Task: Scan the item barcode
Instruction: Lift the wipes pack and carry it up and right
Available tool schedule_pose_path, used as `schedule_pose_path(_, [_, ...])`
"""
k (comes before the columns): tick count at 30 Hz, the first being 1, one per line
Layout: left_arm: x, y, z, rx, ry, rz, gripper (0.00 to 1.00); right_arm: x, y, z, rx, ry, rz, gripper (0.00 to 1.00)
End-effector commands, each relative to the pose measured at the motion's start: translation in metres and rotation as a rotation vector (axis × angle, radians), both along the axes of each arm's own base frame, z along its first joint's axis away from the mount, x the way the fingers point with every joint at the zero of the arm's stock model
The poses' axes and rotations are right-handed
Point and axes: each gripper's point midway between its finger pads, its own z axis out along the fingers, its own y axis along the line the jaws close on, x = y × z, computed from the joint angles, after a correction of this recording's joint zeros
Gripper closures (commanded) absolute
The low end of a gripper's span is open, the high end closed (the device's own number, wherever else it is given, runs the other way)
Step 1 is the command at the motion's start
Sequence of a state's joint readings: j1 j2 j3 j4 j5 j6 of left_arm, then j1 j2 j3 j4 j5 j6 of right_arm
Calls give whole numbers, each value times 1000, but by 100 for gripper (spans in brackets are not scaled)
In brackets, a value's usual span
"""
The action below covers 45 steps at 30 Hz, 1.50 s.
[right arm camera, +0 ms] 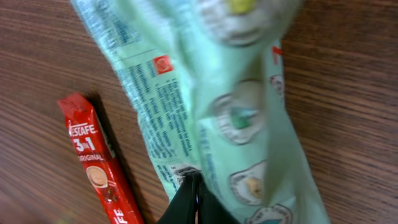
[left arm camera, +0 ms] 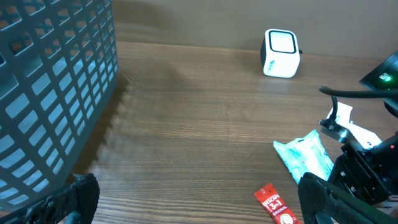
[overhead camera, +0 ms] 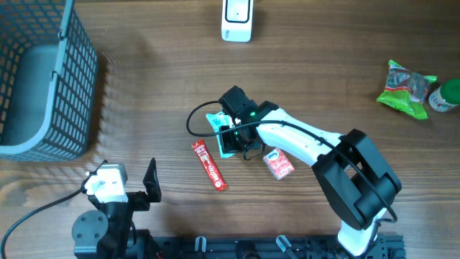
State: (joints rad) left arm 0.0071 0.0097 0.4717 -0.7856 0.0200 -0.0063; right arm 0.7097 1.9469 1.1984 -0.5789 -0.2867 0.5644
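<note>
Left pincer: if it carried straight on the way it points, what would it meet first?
Most likely bare table: the left pincer, open, faces plain wood. The basket sits off to its left, the white scanner and teal packet to its right. Depth is hard to judge.

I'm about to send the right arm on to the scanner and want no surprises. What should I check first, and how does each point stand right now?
1. Grip: right gripper shut on the green packet, pinching its edge: ok.
2. Packet lifted off the table: cannot tell.
3. Barcode side turned outward: cannot tell.
4. Way to the white scanner free of things: ok.
5. The red Nescafe stick lies apart from the packet: ok.
6. The left gripper open and parked off to the side: ok.
</note>
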Motion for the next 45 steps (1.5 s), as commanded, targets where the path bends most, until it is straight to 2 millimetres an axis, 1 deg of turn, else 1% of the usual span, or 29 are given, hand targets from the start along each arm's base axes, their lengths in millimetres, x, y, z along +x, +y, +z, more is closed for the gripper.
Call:
schedule_pose_path(1, [0,1,-4,-6,7,7,0,-4,4,9,28,0,27,96])
schedule_pose_path(2, [0,1,-4,-6,7,7,0,-2,6,16,41,-18,31,96])
schedule_pose_path(5, [0,1,-6,-6,15,7,0,10,15,55,111,-109,34,96])
schedule_pose_path(7, [-2,1,-9,-6,30,8,0,17,16,71,127,-166,25,96])
schedule_pose_path(8, [-3,1,-11,-6,40,8,0,19,14,72,121,-180,15,96])
schedule_pose_path(9, [-4,1,-14,-6,53,8,0,21,13,72,110,-185,0,96])
schedule_pose_path(12, [-9,1,-26,-6,103,8,0,22,12,60,95,-180,-4,96])
schedule_pose_path(16, [-18,1,-45,-5,190,8,0,24,11,34,67,-149,-8,96])
schedule_pose_path(18, [-24,1,-54,-5,235,8,0,31,4,20,29,-150,-32,96])
schedule_pose_path(20, [-25,1,-56,-5,242,8,0,39,-7,10,-11,-147,-83,96])
schedule_pose_path(22, [-25,1,-56,-5,242,8,0,44,-15,6,-20,-128,-127,96])
schedule_pose_path(26, [-25,1,-56,-5,242,8,0,57,-35,5,-40,-115,-226,95])
schedule_pose_path(29, [-25,1,-56,-5,242,8,0,64,-48,5,-30,-98,-241,96])
schedule_pose_path(32, [-25,1,-56,-5,242,8,0,59,-36,10,56,-81,-132,96])
schedule_pose_path(37, [-25,1,-56,-5,242,8,0,49,-11,24,214,-79,42,96])
schedule_pose_path(42, [-25,1,-56,-5,242,8,0,49,-14,27,254,-51,40,96])
schedule_pose_path(45, [-25,1,-56,-5,242,8,0,53,-14,38,353,-59,96,96])
